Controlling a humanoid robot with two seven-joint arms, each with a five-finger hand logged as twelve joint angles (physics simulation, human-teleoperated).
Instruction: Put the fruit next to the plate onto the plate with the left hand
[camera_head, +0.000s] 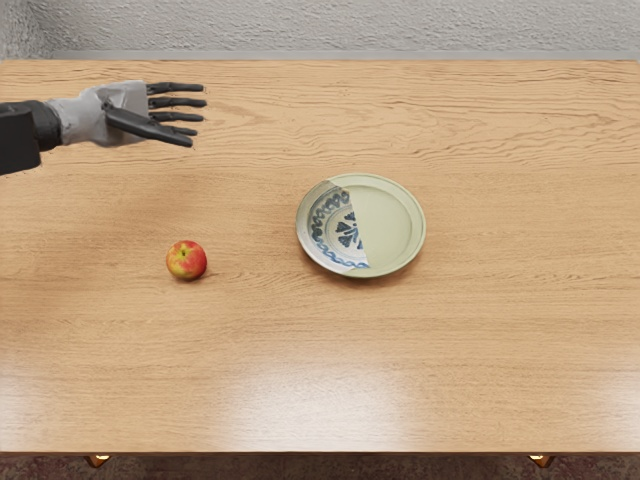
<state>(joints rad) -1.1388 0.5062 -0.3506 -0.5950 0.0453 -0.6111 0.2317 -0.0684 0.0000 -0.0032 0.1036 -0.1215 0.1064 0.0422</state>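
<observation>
Nearest the camera, the wooden table (480, 380) is showing its front edge, with two small brass-coloured feet (97, 460) peeking out beneath it, one at the left and one at the right. A soft patch of glare is spreading over the boards just beyond that edge.

Farther in, on the left half of the tabletop, a red and yellow apple (186, 260) is sitting on the bare wood. It is lying to the left of the plate (415, 225), with a clear stretch of wood between the two, so the fruit is resting on the table and not on the dish. The plate is lying flat near the middle of the table, a little farther back than the apple. It is showing a pale green face, with a blue-patterned section covering its left part.

Farther back again, toward the table's far left corner, the left hand (150, 112) is reaching out over the wood, well apart from both the apple and the plate. Its arm (20, 135) is coming in from the left edge, dark at the forearm and grey at the wrist. The hand is grasping nothing: its dark fingers (180, 102) are stretching out straight toward the right, with the thumb angling below them.

Behind the table's far edge, a pale rough wall (350, 25) is running across the top.
</observation>
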